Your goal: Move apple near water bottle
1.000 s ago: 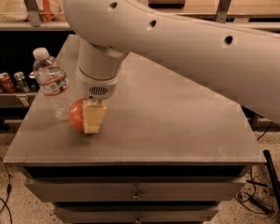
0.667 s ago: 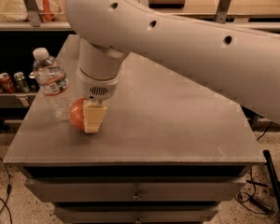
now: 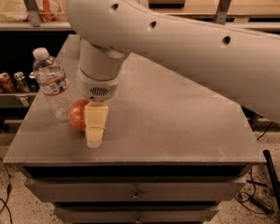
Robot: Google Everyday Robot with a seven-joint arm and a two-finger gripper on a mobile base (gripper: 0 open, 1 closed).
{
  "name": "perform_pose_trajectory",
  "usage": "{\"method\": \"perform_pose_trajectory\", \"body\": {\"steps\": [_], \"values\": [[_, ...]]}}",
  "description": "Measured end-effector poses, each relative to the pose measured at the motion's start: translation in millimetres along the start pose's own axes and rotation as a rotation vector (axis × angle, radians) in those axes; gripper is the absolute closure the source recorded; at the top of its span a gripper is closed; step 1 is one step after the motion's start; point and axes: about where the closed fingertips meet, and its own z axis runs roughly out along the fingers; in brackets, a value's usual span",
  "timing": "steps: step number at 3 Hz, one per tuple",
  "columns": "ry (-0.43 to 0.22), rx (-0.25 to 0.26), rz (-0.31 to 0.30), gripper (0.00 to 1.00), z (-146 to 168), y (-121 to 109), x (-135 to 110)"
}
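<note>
The orange-red apple point(image 3: 76, 115) sits on the grey table point(image 3: 177, 125), just right of the clear water bottle point(image 3: 51, 84) with its white cap, almost touching it. My gripper point(image 3: 87, 130) hangs straight down from the big white arm over the apple. One cream finger point(image 3: 95, 125) stands in front of the apple with its tip just above the table surface. The other finger is hidden behind the apple. The jaws look spread, with the apple resting on the table between them.
Small soda cans point(image 3: 8, 81) stand on a low shelf to the left of the table. A shelf with bagged goods point(image 3: 18, 6) runs along the back. Drawers are below the table's front edge, and cables lie on the floor.
The near finger has shifted toward the front edge of the table and away from the apple. Apple, bottle and arm have stayed in place.
</note>
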Motion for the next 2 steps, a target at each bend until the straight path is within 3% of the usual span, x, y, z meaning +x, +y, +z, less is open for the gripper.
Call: {"method": "perform_pose_trajectory", "body": {"steps": [2], "values": [[0.0,0.031,0.061,0.0,-8,-22,28]]}}
